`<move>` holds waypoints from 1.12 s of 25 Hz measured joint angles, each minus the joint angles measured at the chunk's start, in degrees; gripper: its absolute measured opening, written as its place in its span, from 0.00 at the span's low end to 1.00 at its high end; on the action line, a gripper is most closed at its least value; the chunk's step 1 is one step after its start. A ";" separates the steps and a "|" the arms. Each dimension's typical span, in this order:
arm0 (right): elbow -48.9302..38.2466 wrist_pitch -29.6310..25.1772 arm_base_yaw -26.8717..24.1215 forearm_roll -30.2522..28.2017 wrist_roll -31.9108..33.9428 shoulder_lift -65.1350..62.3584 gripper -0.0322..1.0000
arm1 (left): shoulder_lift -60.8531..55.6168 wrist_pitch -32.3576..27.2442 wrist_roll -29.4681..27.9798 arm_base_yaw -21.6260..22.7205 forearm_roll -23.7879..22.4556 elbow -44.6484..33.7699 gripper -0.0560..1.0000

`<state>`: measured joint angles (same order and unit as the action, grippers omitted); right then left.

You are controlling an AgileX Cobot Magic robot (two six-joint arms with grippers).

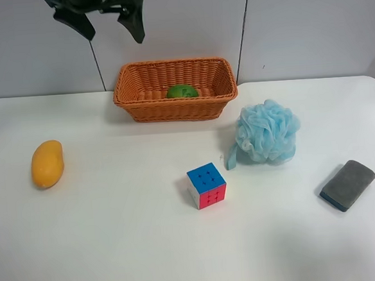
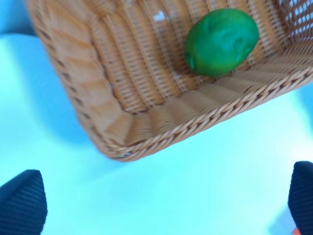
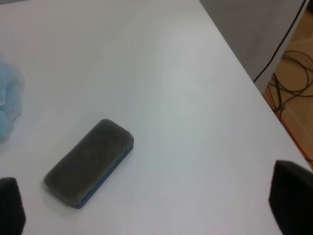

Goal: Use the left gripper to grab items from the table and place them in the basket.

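Our left gripper [image 1: 107, 24] hangs wide open and empty by the basket [image 1: 172, 109], which holds the green fruit [image 1: 182, 91]. The mango [image 1: 47, 164] lies well apart on the table [image 1: 118, 248], its long axis pointing roughly toward our gripper.

The basket [image 1: 140, 110] at upper centre is woven wicker, rough and ribbed; the green fruit [image 1: 182, 91] inside it has smooth, slightly shiny skin. The table [image 1: 118, 248] is a plain matt white surface. The mango [image 1: 47, 164] at the left looks smooth and matt, the cube [image 1: 207, 185] is glossy plastic, the pouf [image 1: 267, 132] is ruffled soft mesh, and the sponge [image 1: 348, 184] at lower right has a felt-like matt top.
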<state>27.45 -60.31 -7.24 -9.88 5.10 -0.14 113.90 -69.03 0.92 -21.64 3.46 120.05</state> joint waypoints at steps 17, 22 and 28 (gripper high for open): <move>0.00 0.00 0.00 0.00 0.00 0.00 0.99 | -52.86 2.83 5.18 0.00 -0.04 -54.80 0.99; 0.00 0.00 0.00 0.00 0.00 0.00 0.99 | -70.62 1.27 5.25 0.00 -0.03 -66.14 0.99; 0.00 0.00 0.00 0.00 0.00 0.00 0.99 | -87.50 1.59 5.39 0.05 0.02 -76.93 0.99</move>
<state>27.45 -60.31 -7.24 -9.88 5.10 -0.14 26.40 -67.44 6.30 -21.59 3.48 43.12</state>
